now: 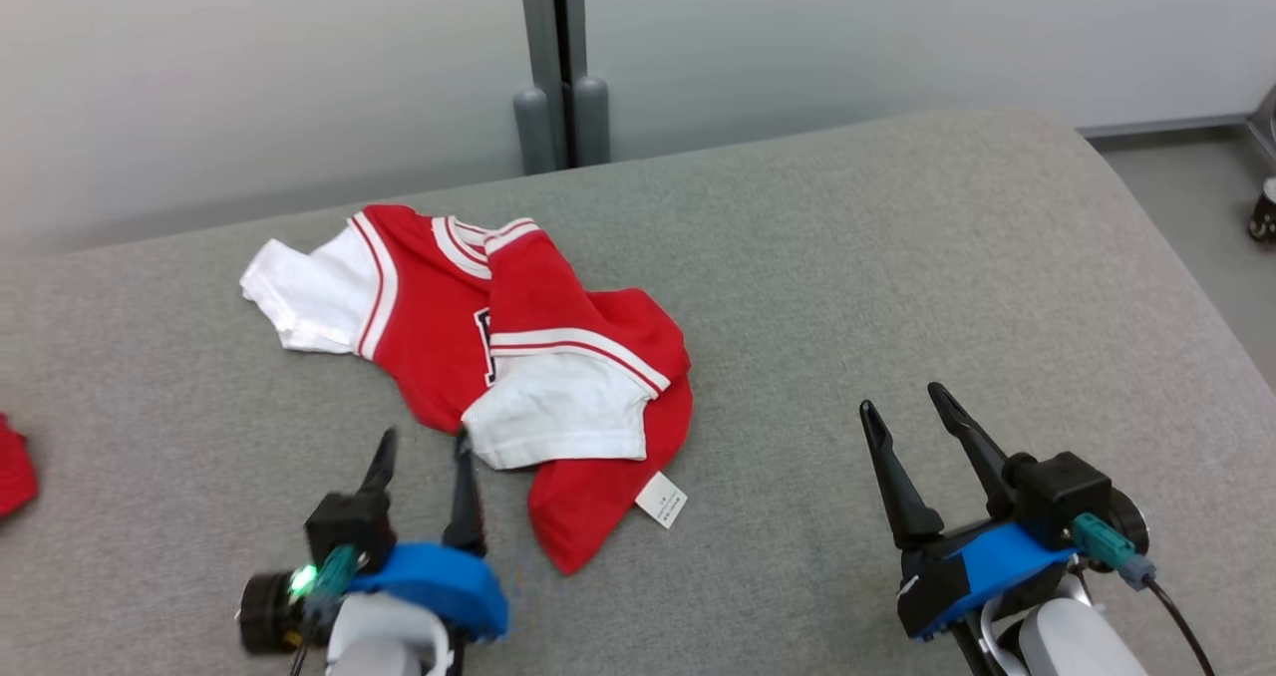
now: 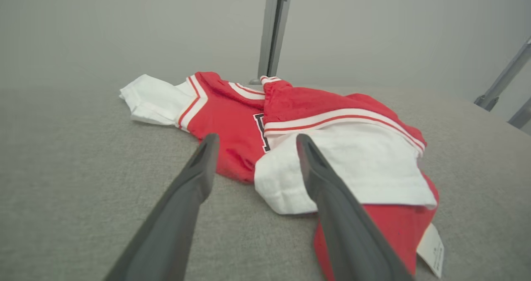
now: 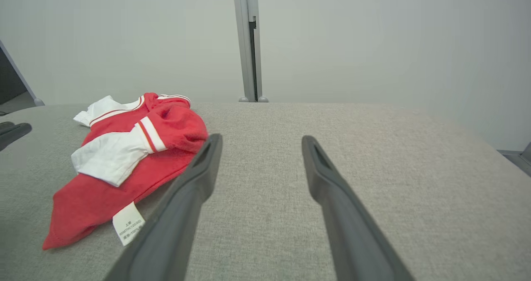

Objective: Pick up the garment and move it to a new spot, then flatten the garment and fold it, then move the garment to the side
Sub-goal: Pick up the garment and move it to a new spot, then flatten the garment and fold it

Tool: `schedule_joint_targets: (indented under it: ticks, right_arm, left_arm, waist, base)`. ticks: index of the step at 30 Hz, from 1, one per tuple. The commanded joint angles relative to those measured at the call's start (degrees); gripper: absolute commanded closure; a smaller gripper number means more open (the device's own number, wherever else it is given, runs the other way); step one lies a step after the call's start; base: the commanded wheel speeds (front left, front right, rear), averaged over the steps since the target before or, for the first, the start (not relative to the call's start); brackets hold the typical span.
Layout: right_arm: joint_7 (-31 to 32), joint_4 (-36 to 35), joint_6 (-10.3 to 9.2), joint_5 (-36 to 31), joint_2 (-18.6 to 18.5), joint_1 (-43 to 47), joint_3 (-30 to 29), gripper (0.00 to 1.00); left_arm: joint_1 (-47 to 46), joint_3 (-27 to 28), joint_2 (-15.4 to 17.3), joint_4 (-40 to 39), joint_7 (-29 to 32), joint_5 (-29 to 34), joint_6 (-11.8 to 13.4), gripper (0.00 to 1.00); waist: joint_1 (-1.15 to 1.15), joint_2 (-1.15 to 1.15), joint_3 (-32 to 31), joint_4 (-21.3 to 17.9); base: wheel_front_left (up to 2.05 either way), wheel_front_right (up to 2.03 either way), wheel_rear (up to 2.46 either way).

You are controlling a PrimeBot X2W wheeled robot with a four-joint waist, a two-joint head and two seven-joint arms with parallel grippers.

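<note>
The garment [image 1: 518, 357] is a small red shirt with white sleeves and striped trim, lying crumpled on the grey padded surface [image 1: 847, 277], one sleeve folded over its front and a white label at its near hem. My left gripper [image 1: 424, 447] is open just in front of its near edge, holding nothing. In the left wrist view the garment [image 2: 298, 119] lies right beyond my left gripper [image 2: 255, 142]. My right gripper [image 1: 902, 402] stands open over bare surface to the right. In the right wrist view the garment [image 3: 124, 156] lies left of my right gripper [image 3: 261, 142].
A second red piece of cloth [image 1: 12, 467] shows at the left edge of the surface. A grey post [image 1: 558, 58] rises behind the far edge against a pale wall. The surface drops off at the right, with floor and a dark object [image 1: 1264, 212] beyond.
</note>
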Motion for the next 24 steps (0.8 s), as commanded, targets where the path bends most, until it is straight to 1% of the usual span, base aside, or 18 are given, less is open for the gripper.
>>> schedule_joint_targets:
  ticks: [1,3,7,11,14,17,21,24]
  right_arm:
    - [0.0,0.2,0.01,-0.2,0.1,1.1,-0.1,0.00]
    - [0.0,0.2,0.01,-0.3,0.3,1.8,-0.1,0.00]
    - [0.0,0.4,0.01,-0.4,0.7,3.1,-0.1,0.00]
    - [0.0,0.4,0.01,-0.6,0.9,4.2,0.0,0.00]
    - [0.0,0.7,0.01,-0.8,0.6,4.4,0.6,0.00]
    - [0.0,0.7,0.01,-1.1,0.3,3.3,2.2,0.00]
    - [0.0,1.0,0.01,-1.4,-0.5,0.8,5.5,0.00]
    - [0.0,3.0,0.01,-1.0,-0.8,-1.1,7.6,0.00]
  left_arm:
    - [2.0,1.6,0.0,-0.7,-0.2,0.6,0.4,0.00]
    - [4.7,4.8,0.0,-2.2,-0.2,1.3,0.6,0.00]
    - [9.8,9.3,0.0,-5.1,-0.2,2.3,0.7,0.00]
    - [12.8,10.7,0.0,-6.3,-0.2,2.4,0.2,0.00]
    - [13.4,10.0,0.0,-6.6,-0.2,2.2,0.0,0.00]
    - [12.4,8.1,0.0,-6.4,-0.2,1.8,0.0,0.00]
    - [10.6,5.4,0.0,-5.8,-0.2,1.4,0.0,0.00]
    - [9.8,3.8,0.0,-5.5,-0.2,0.9,0.3,0.00]
  waist:
    - [0.01,0.00,-0.8,0.3]
    - [0.01,0.00,-1.8,0.8]
    - [0.01,0.00,-3.4,1.8]
    - [0.01,0.00,-3.7,2.8]
    - [0.01,0.00,-3.5,3.9]
    - [0.01,0.00,-2.4,5.5]
    - [0.01,0.00,-0.5,8.7]
    - [0.01,0.00,0.7,11.9]
  base:
    - [0.00,0.00,0.00]
    - [0.00,0.00,0.00]
    - [0.00,0.00,0.00]
    - [0.00,0.00,0.00]
    - [0.00,0.00,0.00]
    - [0.00,0.00,0.00]
    - [0.00,0.00,0.00]
    - [0.00,0.00,0.00]
